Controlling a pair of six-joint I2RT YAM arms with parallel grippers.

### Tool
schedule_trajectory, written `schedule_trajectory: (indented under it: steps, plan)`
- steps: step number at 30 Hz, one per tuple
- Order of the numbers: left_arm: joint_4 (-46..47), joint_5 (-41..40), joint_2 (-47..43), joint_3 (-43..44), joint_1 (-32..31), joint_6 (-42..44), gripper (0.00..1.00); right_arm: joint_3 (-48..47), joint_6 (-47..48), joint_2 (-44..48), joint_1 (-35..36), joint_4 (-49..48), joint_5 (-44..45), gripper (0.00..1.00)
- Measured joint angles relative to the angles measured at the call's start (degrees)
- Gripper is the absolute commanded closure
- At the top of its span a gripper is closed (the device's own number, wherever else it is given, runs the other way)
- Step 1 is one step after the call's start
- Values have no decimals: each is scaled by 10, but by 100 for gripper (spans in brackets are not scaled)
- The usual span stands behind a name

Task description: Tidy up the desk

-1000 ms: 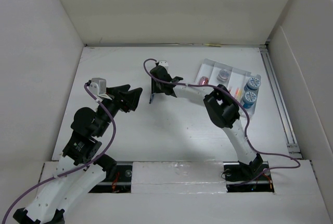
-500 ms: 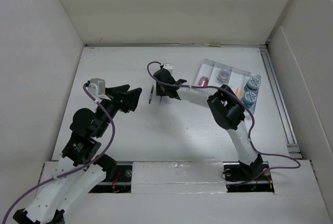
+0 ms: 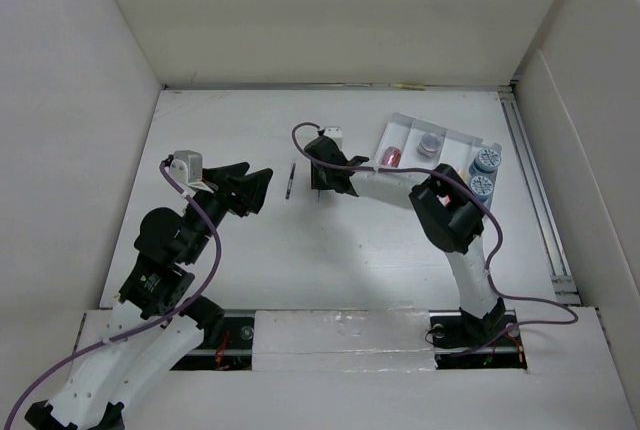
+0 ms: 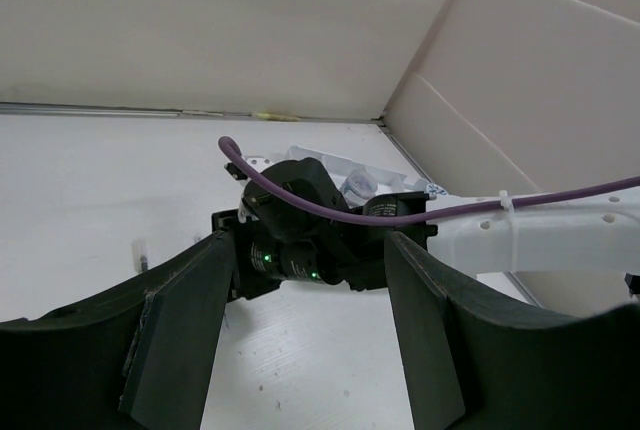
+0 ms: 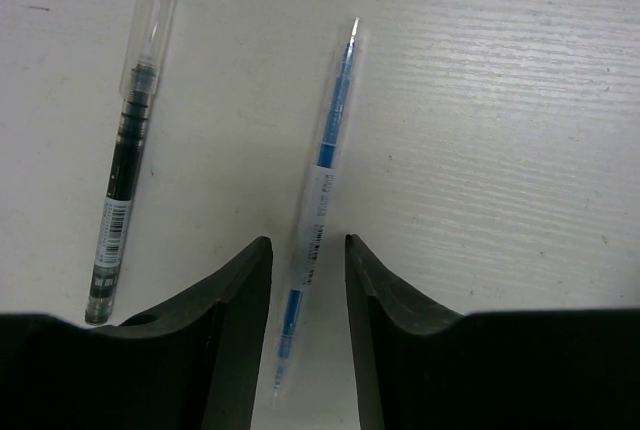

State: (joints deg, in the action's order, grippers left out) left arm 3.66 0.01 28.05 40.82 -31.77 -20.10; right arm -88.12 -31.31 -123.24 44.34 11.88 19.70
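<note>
Straddling, with the released right gripper [image 5: 307,243], a clear blue pen [image 5: 325,165] lying flat on the worktop [image 5: 500,100] walled by white panels [image 3: 330,20], touching neither side, a black capped pen [image 5: 125,165] lying just beside, and hanging the left gripper [image 4: 307,240] unclenched, grasping nothing, above the worktop.

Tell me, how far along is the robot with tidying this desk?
Looks done: the tray holds two blue-capped bottles, a grey jar and a pink item. In hand: the right claw stands open astride a blue pen lying on the desk, not gripping it. To do: that pen and the black pen beside it are both loose; the left claw hangs open and empty.
</note>
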Motion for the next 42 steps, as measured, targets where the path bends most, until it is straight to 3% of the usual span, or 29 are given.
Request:
schedule_trajectory:
  steps: [2, 6, 7, 13, 18, 26, 32, 35, 42]
  plan:
    - [0, 0, 0, 0, 0, 0, 42, 0, 0, 0, -1, 1, -1, 68]
    - [0, 0, 0, 0, 0, 0, 42, 0, -2, -1, -4, 0, -8, 99]
    - [0, 0, 0, 0, 0, 0, 42, 0, -4, -1, -5, -1, -9, 100]
    - [0, 0, 0, 0, 0, 0, 42, 56, -5, 32, -7, -40, -12, 100]
    - [0, 0, 0, 0, 0, 0, 42, 162, -4, 162, -30, -65, -10, 100]
    - [0, 2, 2, 0, 0, 0, 42, 366, -18, 411, -183, -140, -37, 100]
    - [0, 3, 4, 0, 0, 0, 42, 437, -30, 434, -258, -149, -77, 100]
    - [0, 4, 5, 0, 0, 0, 42, 450, -32, 433, -255, -150, -101, 96]
    - [0, 5, 12, 0, 0, 0, 42, 431, -30, 405, -134, -153, -103, 69]
